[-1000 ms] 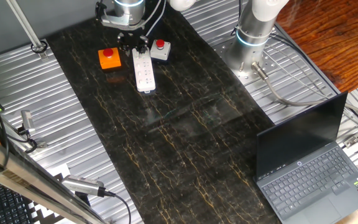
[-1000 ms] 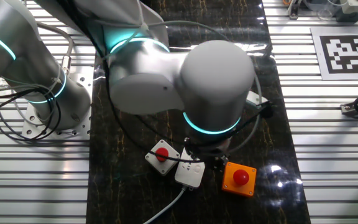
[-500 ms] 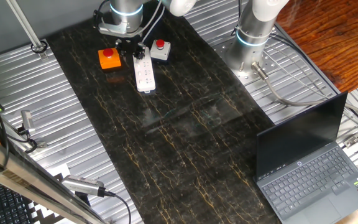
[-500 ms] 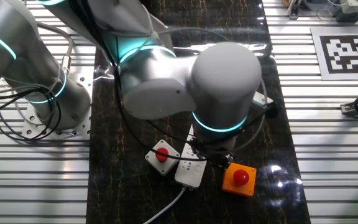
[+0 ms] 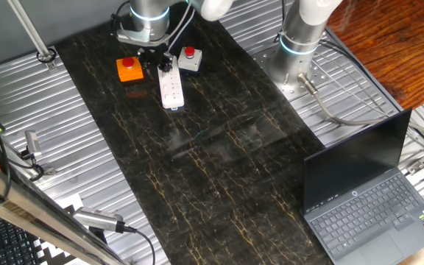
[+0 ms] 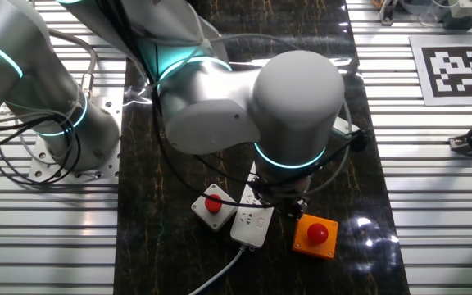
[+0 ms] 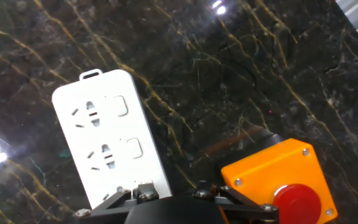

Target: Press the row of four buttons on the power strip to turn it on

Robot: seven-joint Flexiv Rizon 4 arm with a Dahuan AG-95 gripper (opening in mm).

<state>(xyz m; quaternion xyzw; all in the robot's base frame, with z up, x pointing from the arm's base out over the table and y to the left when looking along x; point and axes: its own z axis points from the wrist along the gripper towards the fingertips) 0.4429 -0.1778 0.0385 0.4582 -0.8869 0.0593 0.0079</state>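
The gripper [image 5: 155, 57] hovers over the power strip [image 5: 170, 85] to reach its buttons; the jaws are partly apart.

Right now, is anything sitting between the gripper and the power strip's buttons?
Nothing visible. The gripper hangs directly over the power strip; the orange box and grey box flank it on either side.

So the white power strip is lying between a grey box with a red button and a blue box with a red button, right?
Not quite. The power strip does lie between two button boxes, and one is the grey box, but the other box is orange, not blue. The hand view shows its orange body plainly.
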